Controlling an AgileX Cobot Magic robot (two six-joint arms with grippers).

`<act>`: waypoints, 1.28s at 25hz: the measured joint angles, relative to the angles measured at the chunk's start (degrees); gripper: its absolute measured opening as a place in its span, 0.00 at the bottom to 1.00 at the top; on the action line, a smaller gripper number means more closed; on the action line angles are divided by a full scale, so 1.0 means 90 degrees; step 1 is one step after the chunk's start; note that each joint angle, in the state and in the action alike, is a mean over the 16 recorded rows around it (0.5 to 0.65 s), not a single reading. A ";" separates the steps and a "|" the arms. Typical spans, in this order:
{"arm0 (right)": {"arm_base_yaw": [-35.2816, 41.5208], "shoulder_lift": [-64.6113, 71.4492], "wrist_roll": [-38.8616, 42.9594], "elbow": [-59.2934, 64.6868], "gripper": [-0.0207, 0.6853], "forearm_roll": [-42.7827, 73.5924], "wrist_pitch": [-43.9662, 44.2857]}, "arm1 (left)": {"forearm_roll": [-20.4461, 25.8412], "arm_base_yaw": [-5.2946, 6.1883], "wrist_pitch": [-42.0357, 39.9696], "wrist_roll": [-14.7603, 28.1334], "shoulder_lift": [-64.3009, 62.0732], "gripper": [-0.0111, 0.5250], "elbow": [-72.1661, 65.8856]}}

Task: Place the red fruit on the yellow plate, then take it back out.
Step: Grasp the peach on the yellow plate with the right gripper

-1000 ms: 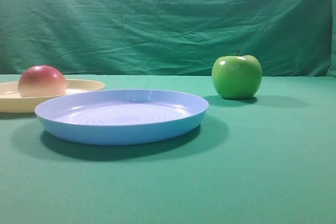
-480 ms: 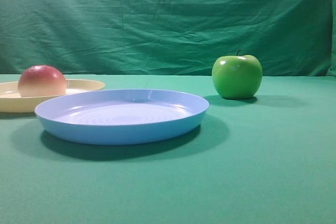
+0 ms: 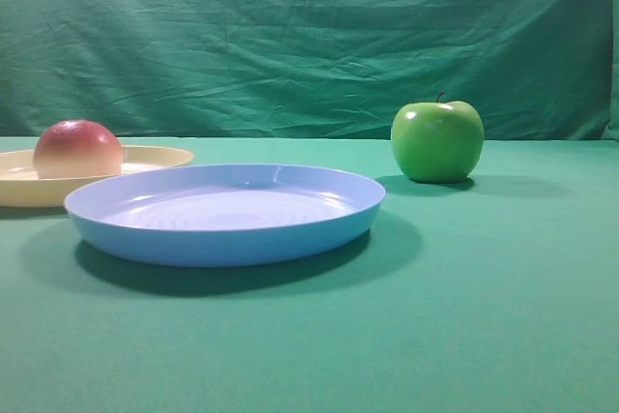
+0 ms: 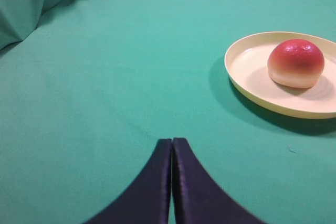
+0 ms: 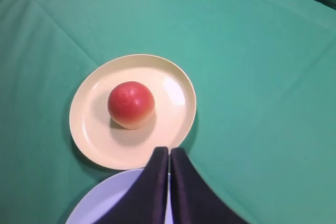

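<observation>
The red fruit (image 5: 131, 105) sits on the yellow plate (image 5: 173, 85), directly ahead of the right gripper (image 5: 169, 153), the nearer one; both grippers' jaws are closed, holding nothing.

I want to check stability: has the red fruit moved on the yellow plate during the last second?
No. In the high view the red fruit sits at the same spot on the yellow plate, unchanged against the blue plate beside it.

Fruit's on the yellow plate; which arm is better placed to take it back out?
Probably right: its end effector, shut, hangs above the yellow plate near the red fruit. The left end effector, shut, sits low, off to the side.
</observation>
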State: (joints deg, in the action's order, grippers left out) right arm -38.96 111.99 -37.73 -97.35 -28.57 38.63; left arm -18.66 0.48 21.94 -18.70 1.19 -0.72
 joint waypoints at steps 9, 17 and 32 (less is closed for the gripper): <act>-0.0433 0.1565 -0.0185 -0.1200 0.89 0.0022 -0.0093 | 0.0000 0.0000 0.0000 0.0000 0.0000 0.02 0.0000; -0.0639 0.2370 -0.0189 -0.1512 0.98 0.0014 -0.0767 | 0.0000 0.0000 0.0000 0.0000 0.0000 0.02 0.0000; -0.0679 0.3015 -0.0189 -0.1596 0.69 -0.0139 -0.1649 | 0.0000 0.0000 0.0000 0.0000 0.0000 0.02 0.0000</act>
State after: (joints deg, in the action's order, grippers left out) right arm -45.08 139.13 -39.44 -111.71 -29.82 23.78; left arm -18.66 0.48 21.94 -18.70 1.19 -0.72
